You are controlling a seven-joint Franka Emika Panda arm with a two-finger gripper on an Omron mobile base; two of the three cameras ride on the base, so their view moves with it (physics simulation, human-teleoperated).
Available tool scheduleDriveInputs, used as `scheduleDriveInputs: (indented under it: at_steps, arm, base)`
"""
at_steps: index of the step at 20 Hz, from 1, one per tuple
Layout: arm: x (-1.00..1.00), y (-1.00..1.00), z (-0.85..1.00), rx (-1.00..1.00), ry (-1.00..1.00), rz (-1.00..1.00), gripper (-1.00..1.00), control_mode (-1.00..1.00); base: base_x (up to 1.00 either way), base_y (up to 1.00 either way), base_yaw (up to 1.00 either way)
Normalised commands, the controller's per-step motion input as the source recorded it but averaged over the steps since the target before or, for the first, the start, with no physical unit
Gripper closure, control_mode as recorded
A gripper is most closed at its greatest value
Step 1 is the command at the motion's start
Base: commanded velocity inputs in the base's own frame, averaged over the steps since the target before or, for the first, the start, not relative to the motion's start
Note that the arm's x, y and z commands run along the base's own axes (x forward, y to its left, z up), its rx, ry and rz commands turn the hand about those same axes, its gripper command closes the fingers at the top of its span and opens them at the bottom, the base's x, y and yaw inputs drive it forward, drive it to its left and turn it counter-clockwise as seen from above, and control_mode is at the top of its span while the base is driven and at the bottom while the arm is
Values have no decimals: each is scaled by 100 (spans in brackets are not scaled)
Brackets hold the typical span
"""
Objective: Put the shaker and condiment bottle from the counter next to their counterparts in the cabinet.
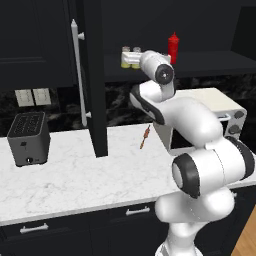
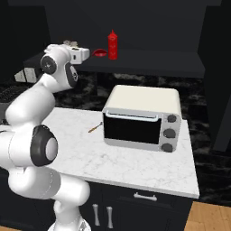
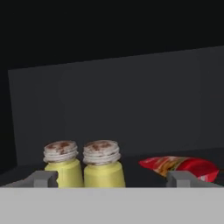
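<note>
Wall cabinet (image 1: 50,45), black, door (image 1: 95,75) swung open with a long vertical silver bar handle (image 1: 76,70); dark shelf (image 1: 210,62) inside

Shelf contents, left to right in the left base view: two small yellow shakers with grey caps standing upright and touching side by side, left shaker (image 3: 62,164), right shaker (image 3: 103,164); which of the two came from the table I cannot tell. Just right of them in the hand view lies a flat red packet with a yellowish stripe (image 3: 179,166). Further right on the same shelf stands the red condiment bottle (image 1: 173,47), upright, pointed nozzle up; in the right base view the packet lies just left of it

Arm: white, reaching up to shelf level, the hand just in front of the shakers. Gripper (image 3: 111,178) facing into the cabinet, fingers (image 3: 41,178) spread wide apart and holding nothing; the pair of shakers sits in the gap between the two tips, the right tip in front of the red packet

Table (image 1: 75,175): white marble-veined top over black drawers with silver handles (image 1: 34,228). On it: black toaster (image 1: 29,138) at the far left; white toaster oven (image 2: 142,118) with dark glass door and three knobs at the right; thin red-brown skewer (image 1: 145,136) lying near the oven's left side, apart from it

Back wall: dark marbled, with pale switch plates (image 1: 33,97) above the toaster
</note>
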Motion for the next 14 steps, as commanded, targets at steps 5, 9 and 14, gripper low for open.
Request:
scheduleDriveInputs:
  at_steps: [5, 9, 14]
  arm:
    - [-90, -38, 56, 0, 0, 1, -100, -100]
    - [-100, -81, 81, -12, 4, 0, -100, -100]
    - [-100, -86, 60, -31, 5, 0, -100, -100]
  base:
    - [0, 0, 0]
    - [0, 0, 0]
    - [0, 0, 0]
